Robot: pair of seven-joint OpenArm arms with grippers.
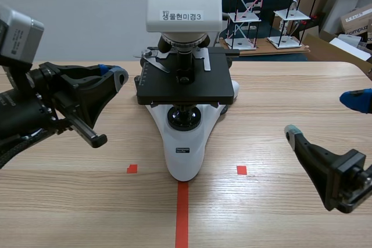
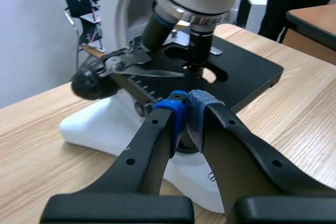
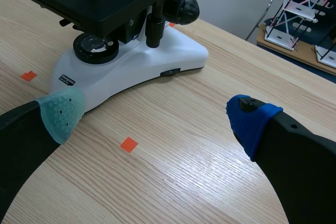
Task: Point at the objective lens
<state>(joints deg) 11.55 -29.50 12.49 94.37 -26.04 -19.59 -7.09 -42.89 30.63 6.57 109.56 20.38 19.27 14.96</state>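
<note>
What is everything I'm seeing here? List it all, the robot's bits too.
White-and-black microscope: one, white base, black stage, table's middle.
Black objective lenses: two seen, under its head.
Pale wooden table: one, beneath everything.
Orange-red tape marks: one line, two squares, on the table.
Black-and-white racks: several, behind the table.
Cardboard boxes: a few, brown, far back right.
Left pincer: one, black, shut, beside the stage.
Right pincer: one, black, open, above the table.

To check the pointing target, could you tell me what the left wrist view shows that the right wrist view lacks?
Left wrist view only: the objective lenses and the shut left gripper. Right wrist view only: the orange-red tape squares and the open right gripper. Both: the black stage and the white base.
</note>
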